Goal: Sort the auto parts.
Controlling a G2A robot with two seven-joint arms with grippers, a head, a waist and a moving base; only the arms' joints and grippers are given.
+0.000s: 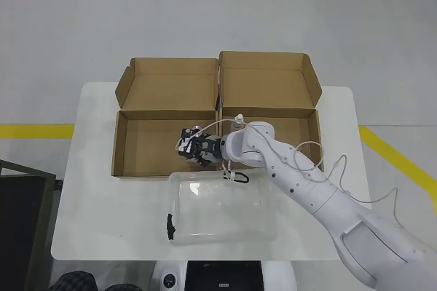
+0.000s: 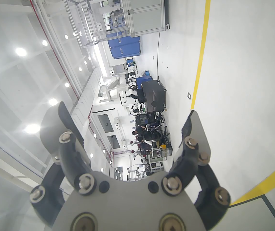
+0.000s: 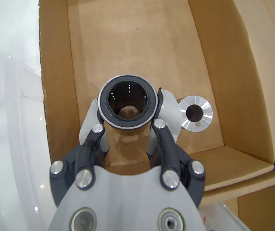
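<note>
Grips a dark cylindrical bearing (image 3: 127, 90) with the right tool (image 3: 129, 103), fingers clamped against its two sides, open bore turned toward the wrist camera. Holds it at the left-hand cardboard box (image 1: 149, 149), just left of centre in the top view; cannot tell whether it touches the box floor. Lying on that floor, just beside the tool: a silver flanged bushing (image 3: 206, 111), hole facing up. Standing edge to edge with this box, right of centre in the top view: a second open cardboard box (image 1: 302, 138), lid flap raised like its neighbour's. Below both boxes, at lower centre of the white worktop (image 1: 95, 182): a clear plastic bin (image 1: 218, 207), with a small black part (image 1: 170, 227) at its left edge. Keeps the left tool (image 2: 127, 110) spread apart, with nothing between its fingers, aimed at the hall.
</note>
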